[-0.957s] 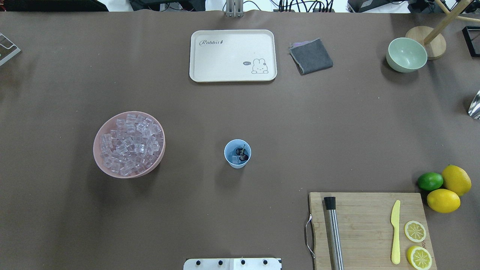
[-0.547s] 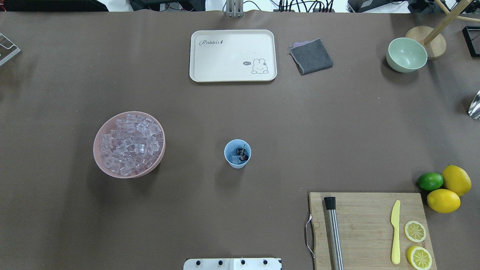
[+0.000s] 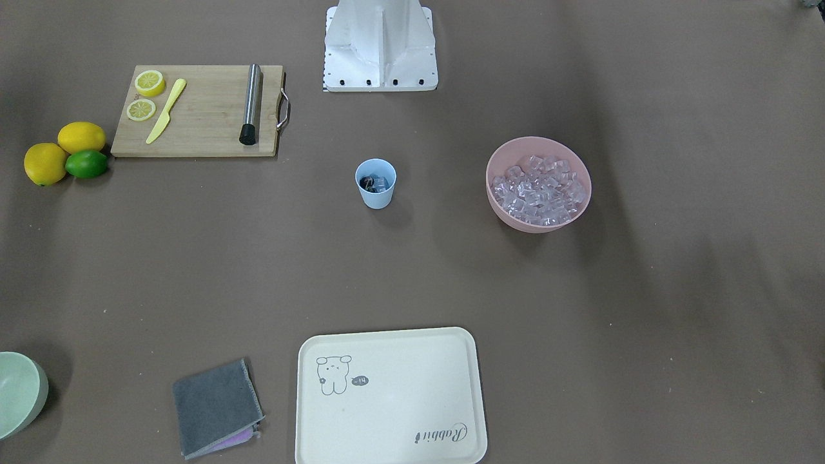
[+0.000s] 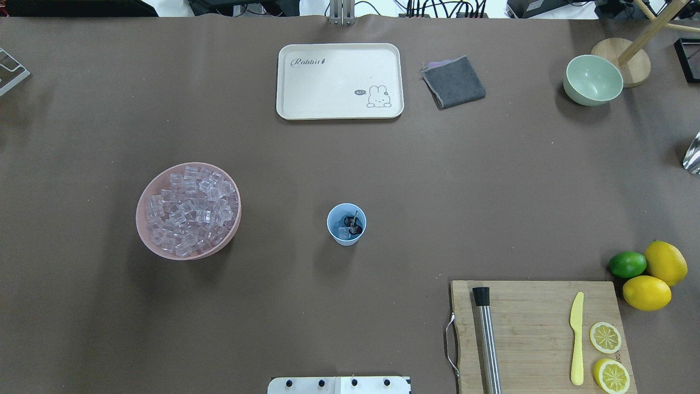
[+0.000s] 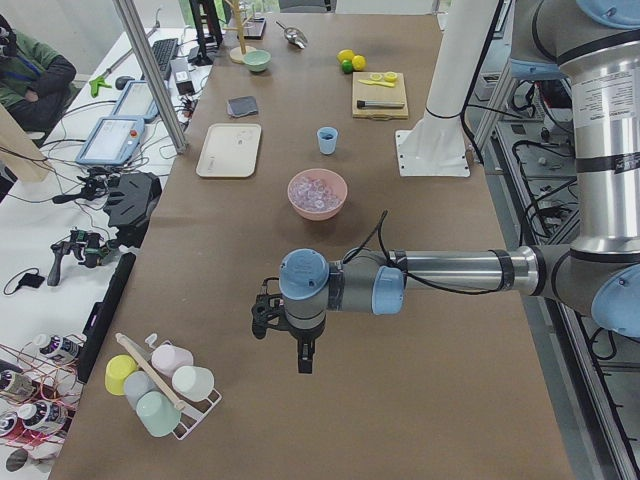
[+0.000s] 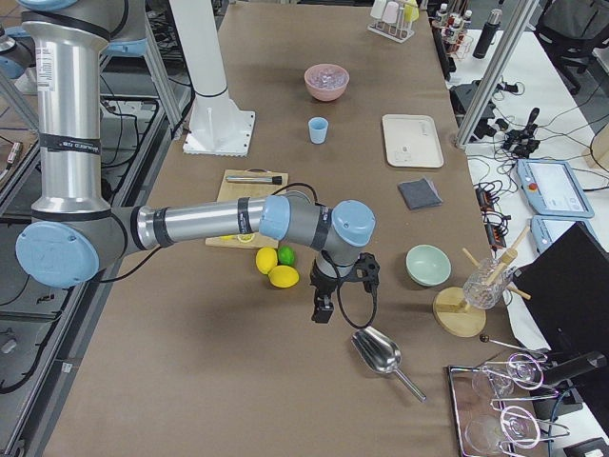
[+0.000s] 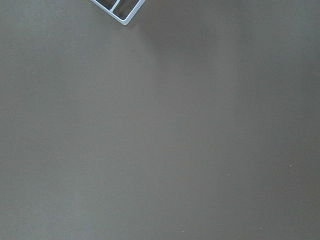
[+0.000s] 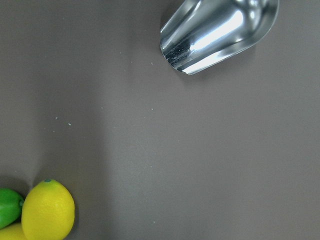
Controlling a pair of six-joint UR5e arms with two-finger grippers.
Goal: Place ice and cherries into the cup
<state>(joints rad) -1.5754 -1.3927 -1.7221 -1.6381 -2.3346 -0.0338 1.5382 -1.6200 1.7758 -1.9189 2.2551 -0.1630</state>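
Though unchanged since a second ago, worth logging: cup (image 4: 334, 215) loaded, arms parked wide.
Overhead view same as both earlier shots: cup upright mid-table, well apart from pink bowl (image 4: 141, 219); cherries (image 4: 353, 223) and a cube of ice (image 4: 343, 233) down inside the cup, side by side; rest of the ice heaped in the bowl. Left arm (image 5: 450, 270) stretched low along the table's left end, left gripper (image 5: 303, 358) pointing down over bare tabletop, near a rack of cups (image 5: 165, 385). Right arm (image 6: 200, 224) reaching toward the right end, right gripper (image 6: 322, 312) pointing down between lemons (image 6: 276, 269) and metal scoop (image 6: 379, 354), touching neither. Seen only from the side cameras, so cannot tell whether either pincer is apart or together.
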